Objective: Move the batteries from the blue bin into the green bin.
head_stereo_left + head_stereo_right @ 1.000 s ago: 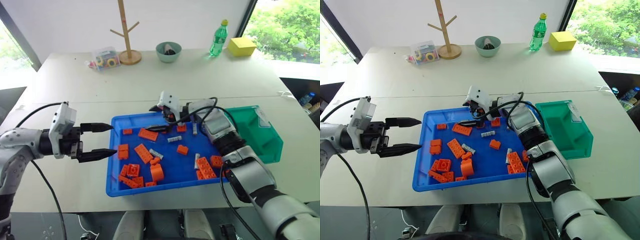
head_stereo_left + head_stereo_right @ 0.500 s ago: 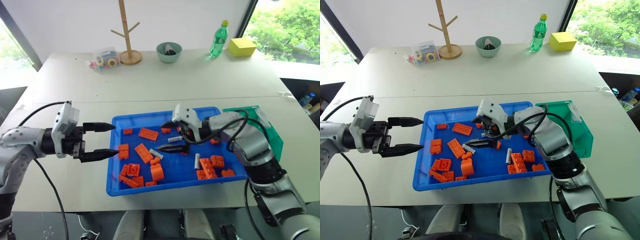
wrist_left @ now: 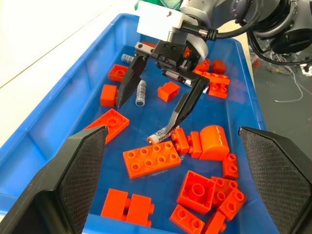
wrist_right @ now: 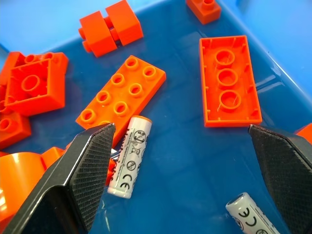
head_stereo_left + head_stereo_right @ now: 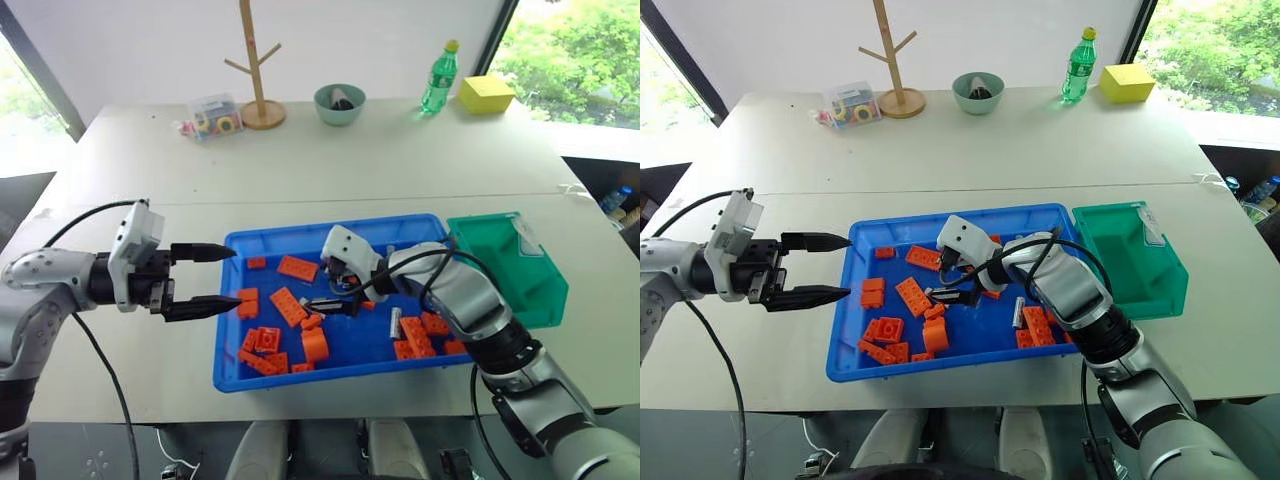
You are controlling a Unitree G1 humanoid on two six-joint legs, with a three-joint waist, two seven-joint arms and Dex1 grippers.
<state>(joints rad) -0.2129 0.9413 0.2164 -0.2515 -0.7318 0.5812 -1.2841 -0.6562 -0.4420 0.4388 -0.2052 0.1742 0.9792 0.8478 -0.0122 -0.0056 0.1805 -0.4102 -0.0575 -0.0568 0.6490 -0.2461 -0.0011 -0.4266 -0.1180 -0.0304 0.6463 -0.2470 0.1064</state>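
Note:
The blue bin [image 5: 330, 228] lies in front of me with several orange bricks and the batteries in it. My right gripper [image 5: 316, 289] hangs open low over the bin's middle, tilted down. One battery [image 3: 141, 92] lies between its fingers, and another [image 3: 161, 134] lies at the tip of one finger beside a long brick. A third battery [image 5: 393, 321] rests further right among bricks. The green bin [image 5: 505, 270] stands against the blue bin's right end. My left gripper [image 5: 237, 275] is held open and level at the blue bin's left rim, holding nothing.
At the table's far side stand a wooden peg tree [image 5: 255, 60], a clear box of coloured bits [image 5: 210, 118], a teal bowl [image 5: 339, 103], a green bottle [image 5: 437, 78] and a yellow block [image 5: 486, 93]. The table's near edge runs just below the blue bin.
My right gripper has come back from the bin's far rim toward its middle, lower and tilted further down, still open. The left gripper has stayed where it was.

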